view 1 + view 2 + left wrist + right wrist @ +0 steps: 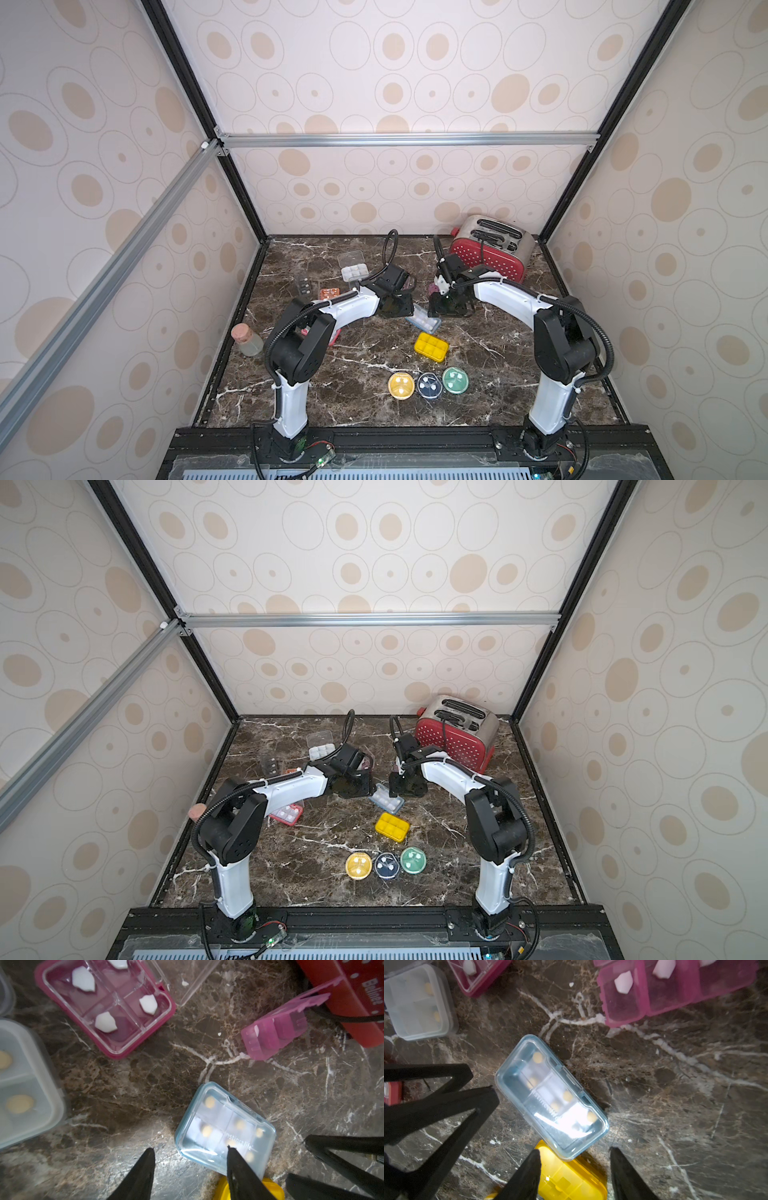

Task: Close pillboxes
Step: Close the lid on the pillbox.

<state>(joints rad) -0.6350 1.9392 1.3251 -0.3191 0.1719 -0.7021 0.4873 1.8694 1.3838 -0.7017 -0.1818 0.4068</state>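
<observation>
Left claw (190, 1150): released, empty.
Right claw (574, 1150): released, empty.
Blue box (550, 1095): lid down; lift straight off.
Next: pink box (274, 1036), open.

The dark marbled table (353, 395) is strewn with pillboxes (431, 347), and a red toaster (490, 255) and a corked jar (248, 340) are set on it.

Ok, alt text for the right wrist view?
Light-blue pillbox, clear lid down, lies on marble ahead of the open right hand. A yellow pillbox sits below that hand; an open pink pillbox and the left hand are nearby.
</observation>
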